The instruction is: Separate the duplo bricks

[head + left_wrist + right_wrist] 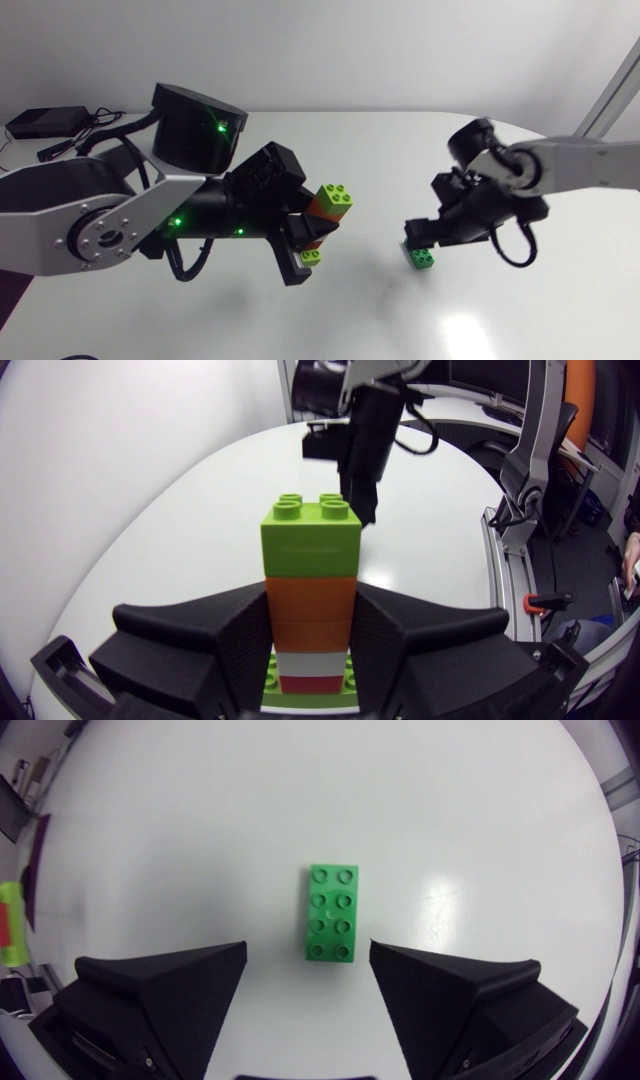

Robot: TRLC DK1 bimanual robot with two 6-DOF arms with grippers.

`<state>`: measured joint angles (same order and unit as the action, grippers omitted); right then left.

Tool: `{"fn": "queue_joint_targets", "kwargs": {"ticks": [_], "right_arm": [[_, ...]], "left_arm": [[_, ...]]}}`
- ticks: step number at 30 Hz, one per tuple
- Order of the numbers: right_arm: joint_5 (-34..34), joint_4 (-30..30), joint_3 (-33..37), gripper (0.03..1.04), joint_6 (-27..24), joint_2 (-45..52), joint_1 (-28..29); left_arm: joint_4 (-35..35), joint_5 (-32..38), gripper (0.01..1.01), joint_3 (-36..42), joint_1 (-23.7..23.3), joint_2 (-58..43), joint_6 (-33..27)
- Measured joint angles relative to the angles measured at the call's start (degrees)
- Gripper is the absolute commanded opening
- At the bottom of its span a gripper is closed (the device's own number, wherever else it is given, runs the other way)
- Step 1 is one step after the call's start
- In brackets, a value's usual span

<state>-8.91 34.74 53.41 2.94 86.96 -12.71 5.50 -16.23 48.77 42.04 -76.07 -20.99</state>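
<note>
Brick stack (310,555) in left tool (312,615), seemingly clamped.

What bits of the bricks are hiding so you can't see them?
- The brick stack, left wrist view: lowest layers partly hidden between the left gripper's fingers and cut off at the edge.
- The green brick, head view: partly covered by the right gripper; contact unclear there.
- Stack's middle, head view: too small, behind the fingers.

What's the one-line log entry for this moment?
left hand: shut on brick stack | right hand: open above green brick, on table
</note>
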Motion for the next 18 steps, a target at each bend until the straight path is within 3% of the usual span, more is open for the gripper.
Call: {"fn": "queue_joint_targets", "kwargs": {"ticks": [3, 8, 18], "right_arm": [[-8.59, 7.48, 7.56, 0.97, 0.22, -5.7, 2.01], [-19.41, 14.88, 16.68, 0.96, 2.36, -9.68, 1.92], [-22.47, 16.81, 19.3, 0.9, 9.49, -10.34, -7.93]], "left_arm": [[-0.48, 0.22, 0.203, -0.55, 0.02, -0.11, -0.46], [-2.82, 1.73, 0.203, -0.59, 1.07, -0.96, -0.87], [-4.74, 4.52, 0.203, -0.59, 4.35, -4.2, -1.44]]}}
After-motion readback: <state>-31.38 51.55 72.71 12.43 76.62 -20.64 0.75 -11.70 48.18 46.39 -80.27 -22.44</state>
